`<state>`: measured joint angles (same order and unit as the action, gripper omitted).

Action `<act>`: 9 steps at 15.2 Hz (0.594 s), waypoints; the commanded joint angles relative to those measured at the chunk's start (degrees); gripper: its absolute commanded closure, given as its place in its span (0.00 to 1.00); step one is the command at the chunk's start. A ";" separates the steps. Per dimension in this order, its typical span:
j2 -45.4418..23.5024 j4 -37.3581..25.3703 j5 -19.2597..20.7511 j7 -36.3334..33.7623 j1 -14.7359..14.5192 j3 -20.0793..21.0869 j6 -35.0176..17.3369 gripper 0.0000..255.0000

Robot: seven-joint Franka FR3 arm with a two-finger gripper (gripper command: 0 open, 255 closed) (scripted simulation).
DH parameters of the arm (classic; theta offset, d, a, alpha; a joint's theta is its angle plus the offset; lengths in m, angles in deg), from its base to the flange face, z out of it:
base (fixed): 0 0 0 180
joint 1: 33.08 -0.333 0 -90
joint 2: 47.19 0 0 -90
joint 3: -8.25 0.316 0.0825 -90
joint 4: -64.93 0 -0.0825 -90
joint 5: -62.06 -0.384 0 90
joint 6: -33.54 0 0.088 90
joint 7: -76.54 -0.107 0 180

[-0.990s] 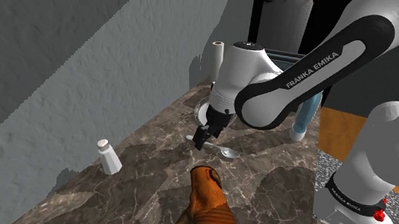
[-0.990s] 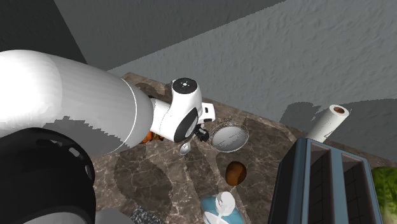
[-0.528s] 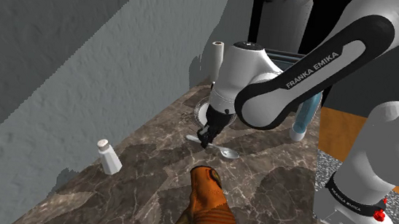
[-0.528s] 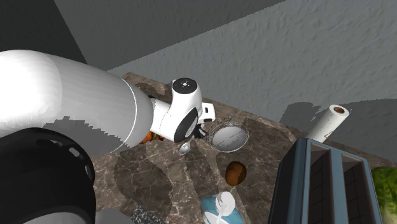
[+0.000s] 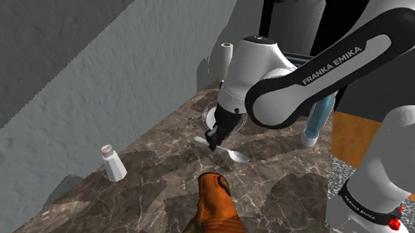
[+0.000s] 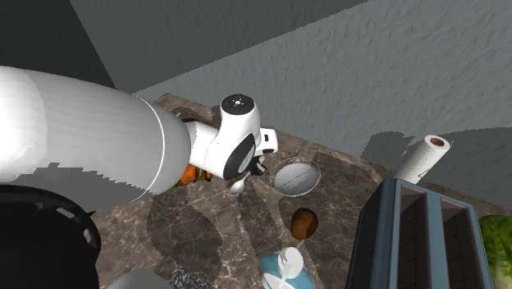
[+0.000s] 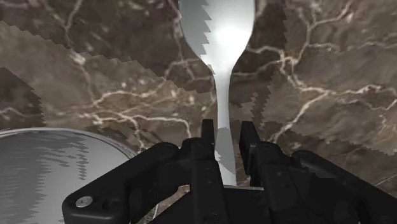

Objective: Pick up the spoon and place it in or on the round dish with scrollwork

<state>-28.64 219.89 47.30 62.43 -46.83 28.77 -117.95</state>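
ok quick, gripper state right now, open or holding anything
Gripper: closed, its two black fingers clasping the handle of the shiny grey metal spoon.

A pale silvery spoon (image 7: 219, 38) is being held by its handle, nearly level, just beside the round grey dish (image 7: 51, 172), its bowl pointing away from the dish

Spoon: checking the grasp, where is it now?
Middle of the shoulder view: the spoon is over the marble counter, right beside the round dish, its handle clasped by the gripper.
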 commanded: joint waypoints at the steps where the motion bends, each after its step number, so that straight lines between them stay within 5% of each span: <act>1: 1.27 -0.67 0.02 0.03 -0.03 -0.28 1.97 1.00; 9: 6.04 -3.68 0.31 -0.10 -0.09 -1.36 9.71 1.00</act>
<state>-23.13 216.63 47.55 62.28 -46.95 27.60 -109.23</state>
